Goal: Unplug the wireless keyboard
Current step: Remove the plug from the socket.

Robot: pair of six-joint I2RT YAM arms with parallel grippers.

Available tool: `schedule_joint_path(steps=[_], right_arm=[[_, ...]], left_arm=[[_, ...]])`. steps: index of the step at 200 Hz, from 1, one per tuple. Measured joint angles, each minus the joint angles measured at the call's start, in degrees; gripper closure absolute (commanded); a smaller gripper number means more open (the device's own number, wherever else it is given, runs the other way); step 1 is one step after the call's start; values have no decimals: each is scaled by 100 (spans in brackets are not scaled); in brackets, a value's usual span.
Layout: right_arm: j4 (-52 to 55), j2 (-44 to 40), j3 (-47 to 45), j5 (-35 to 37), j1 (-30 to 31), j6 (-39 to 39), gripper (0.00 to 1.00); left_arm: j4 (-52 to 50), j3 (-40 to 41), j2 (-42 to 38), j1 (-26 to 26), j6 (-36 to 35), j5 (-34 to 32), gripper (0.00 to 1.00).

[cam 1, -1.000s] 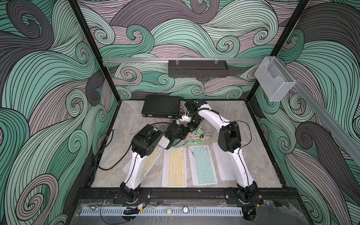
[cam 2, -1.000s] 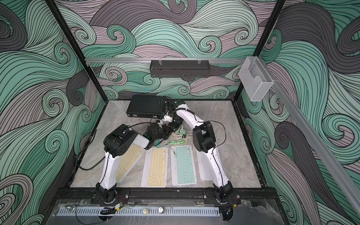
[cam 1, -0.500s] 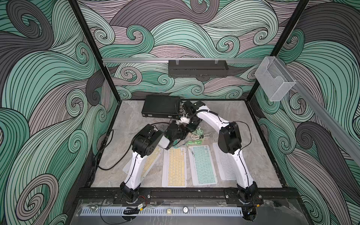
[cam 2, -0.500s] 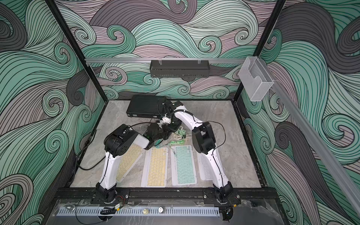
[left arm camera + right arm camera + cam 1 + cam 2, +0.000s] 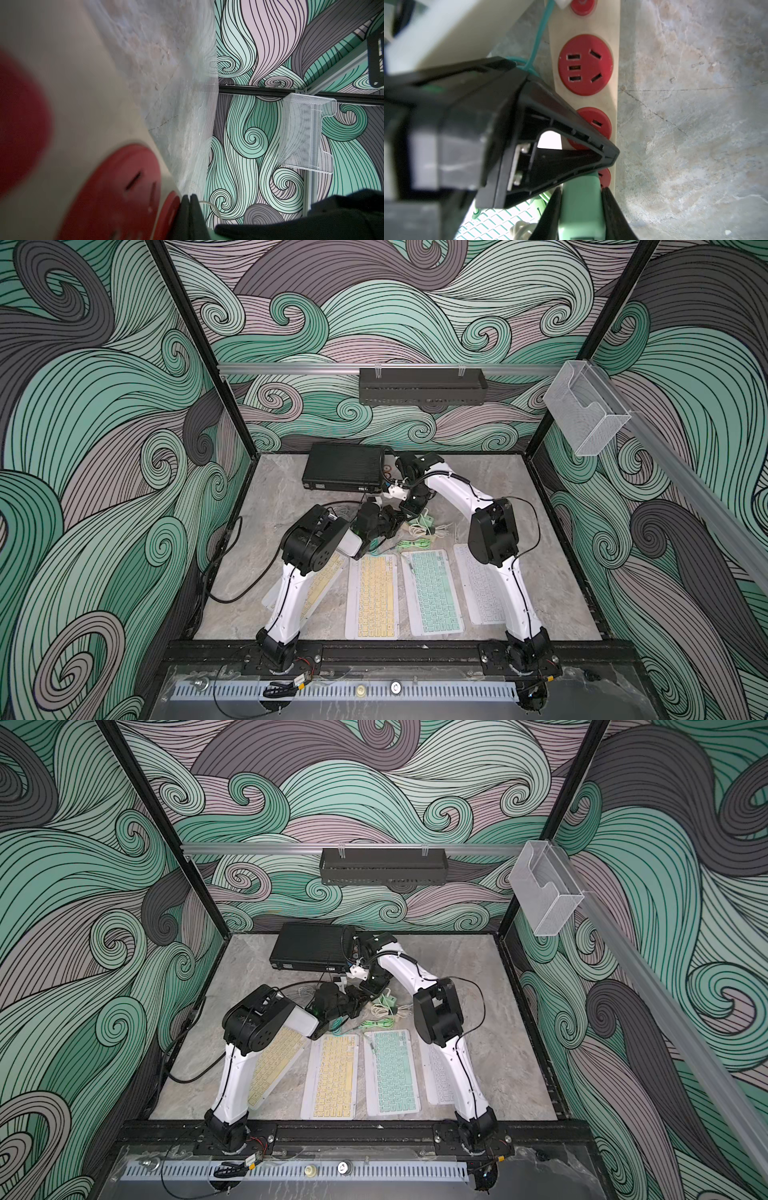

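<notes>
Several wireless keyboards lie in a row at the front: yellow [image 5: 372, 597], green [image 5: 432, 593] and white [image 5: 482, 589], plus a tilted yellow one [image 5: 320, 585] under my left arm. A cream power strip [image 5: 612, 62] with red sockets [image 5: 585, 64] lies beside the black box. My right gripper [image 5: 580, 212] is shut on a green charger plug [image 5: 579, 207] that sits at the strip's end socket. My left gripper [image 5: 190, 209] is shut and empty. Its tip [image 5: 609, 154] rests on the strip right beside the plug. In both top views the grippers [image 5: 405, 514] [image 5: 365, 990] meet behind the keyboards.
A black box [image 5: 343, 467] stands at the back of the grey table [image 5: 540, 551]. Loose white and green cables [image 5: 432, 531] lie behind the keyboards. A black cable [image 5: 232, 572] loops at the left. A clear holder [image 5: 586, 410] and a black tray [image 5: 422, 385] hang on the walls.
The right wrist has wobbled slightly beside the black box. Both grippers keep the same place and the same closure.
</notes>
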State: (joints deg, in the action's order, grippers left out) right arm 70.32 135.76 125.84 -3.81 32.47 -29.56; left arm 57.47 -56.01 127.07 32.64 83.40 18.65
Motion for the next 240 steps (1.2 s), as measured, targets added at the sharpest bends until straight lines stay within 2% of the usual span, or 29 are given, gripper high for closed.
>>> schedule_joint_path(steps=[26,50,118,150,171,216,240], right_arm=[[-17,-4,-22,485,177,-48,100],[-57,-33,-66,531,203,-68,100],[-101,-66,-92,-387,-111,48,100],[-105,-66,-92,-437,-133,90,100],[-109,-66,-92,-199,-44,83,100],[-494,-306,-566,927,367,-155,100],[-671,-428,-763,929,380,-170,100]], left_arm=[[15,-2,2,-4,7,0,100],[28,-2,11,-4,7,0,100],[24,-9,11,-4,9,-13,100],[24,-9,11,-7,9,-15,100],[20,-11,13,-7,20,-22,100],[28,-17,22,-24,22,-22,100],[28,-17,22,-35,22,-17,100]])
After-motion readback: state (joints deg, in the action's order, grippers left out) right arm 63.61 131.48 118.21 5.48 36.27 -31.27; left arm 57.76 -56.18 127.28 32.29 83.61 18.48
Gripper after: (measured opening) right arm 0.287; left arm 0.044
